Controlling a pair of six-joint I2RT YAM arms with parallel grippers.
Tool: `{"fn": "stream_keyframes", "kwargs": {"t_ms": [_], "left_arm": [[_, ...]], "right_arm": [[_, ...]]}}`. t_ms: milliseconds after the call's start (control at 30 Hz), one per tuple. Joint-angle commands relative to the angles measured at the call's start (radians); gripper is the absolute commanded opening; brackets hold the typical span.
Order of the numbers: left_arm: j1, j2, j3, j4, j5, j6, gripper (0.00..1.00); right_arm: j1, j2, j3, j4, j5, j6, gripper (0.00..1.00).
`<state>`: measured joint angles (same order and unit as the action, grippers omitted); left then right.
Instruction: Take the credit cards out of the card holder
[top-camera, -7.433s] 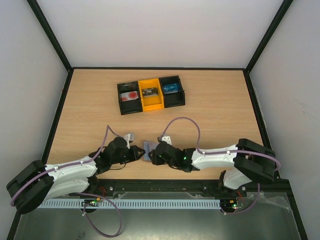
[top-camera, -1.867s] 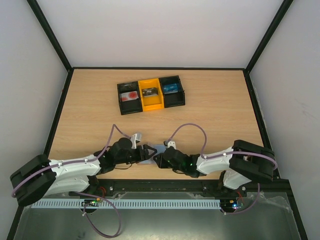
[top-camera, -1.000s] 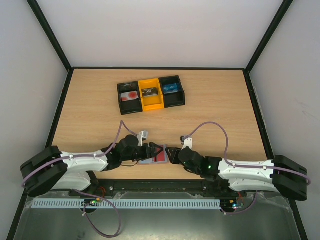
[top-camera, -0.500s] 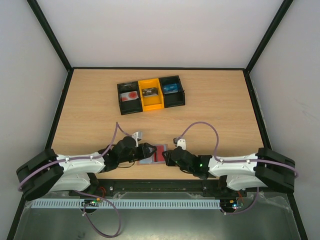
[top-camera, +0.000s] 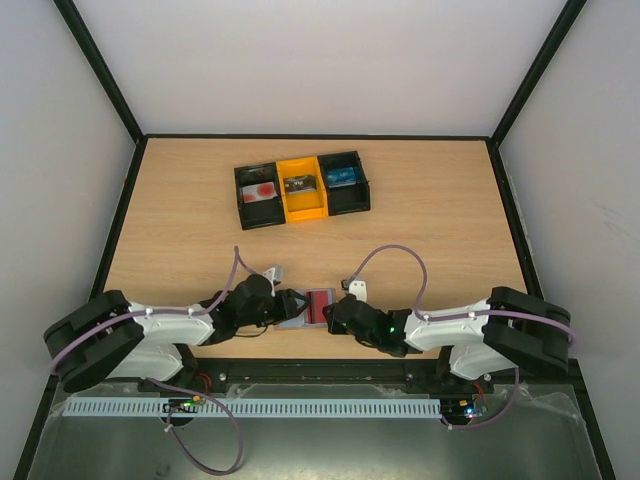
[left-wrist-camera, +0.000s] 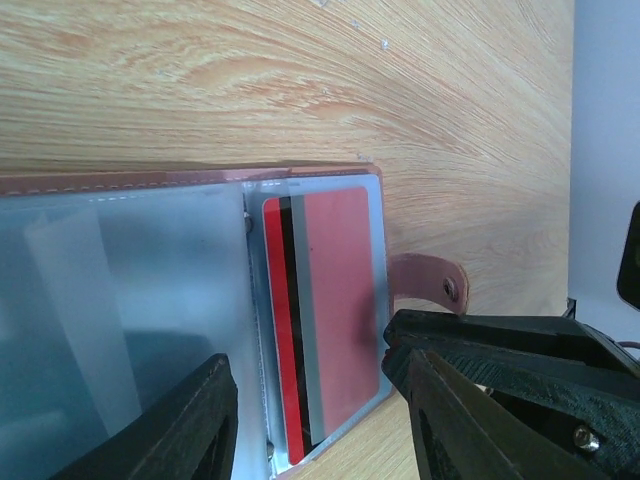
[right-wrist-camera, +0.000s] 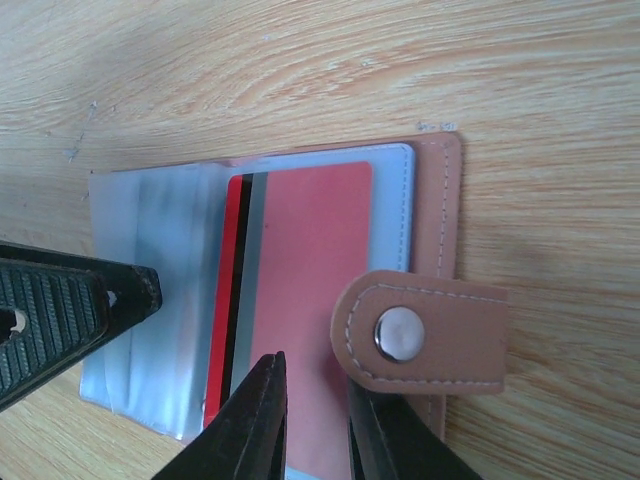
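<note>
The card holder (top-camera: 300, 321) lies open and flat near the table's front edge, between my two grippers. In the left wrist view its blue-grey sleeves (left-wrist-camera: 150, 300) show, with a black-and-grey-striped red card (left-wrist-camera: 325, 300) in the right sleeve. The right wrist view shows the same red card (right-wrist-camera: 305, 270) and the pinkish-brown snap strap (right-wrist-camera: 420, 335). My left gripper (left-wrist-camera: 312, 358) is about half open over the holder's near edge. My right gripper (right-wrist-camera: 312, 372) has its jaws slightly apart over the red card's edge, one finger under the strap. A pale card with a red mark (top-camera: 260, 191) lies in the tray.
A three-compartment tray (top-camera: 300, 167), black, yellow and black, stands at the back middle with items in each bin. My two grippers (top-camera: 293, 305) (top-camera: 333, 314) nearly touch over the holder. Black frame rails edge the table.
The holder, earlier pinched closed between the grippers, now lies open with the red card showing. In the last half second the right arm drew its elbow in; the grippers barely moved.
</note>
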<state>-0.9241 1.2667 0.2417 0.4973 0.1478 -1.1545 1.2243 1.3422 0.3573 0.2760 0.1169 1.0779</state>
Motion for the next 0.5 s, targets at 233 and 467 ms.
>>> {"fn": "stream_keyframes", "kwargs": {"t_ms": [233, 467], "left_arm": [[0.007, 0.037, -0.002, 0.055, 0.019, 0.006, 0.48], [0.006, 0.064, -0.002, 0.065, 0.023, 0.006, 0.48]], "right_arm": [[0.004, 0.056, 0.013, 0.044, 0.011, 0.002, 0.17], [0.004, 0.071, 0.007, 0.061, -0.005, 0.010, 0.14]]}}
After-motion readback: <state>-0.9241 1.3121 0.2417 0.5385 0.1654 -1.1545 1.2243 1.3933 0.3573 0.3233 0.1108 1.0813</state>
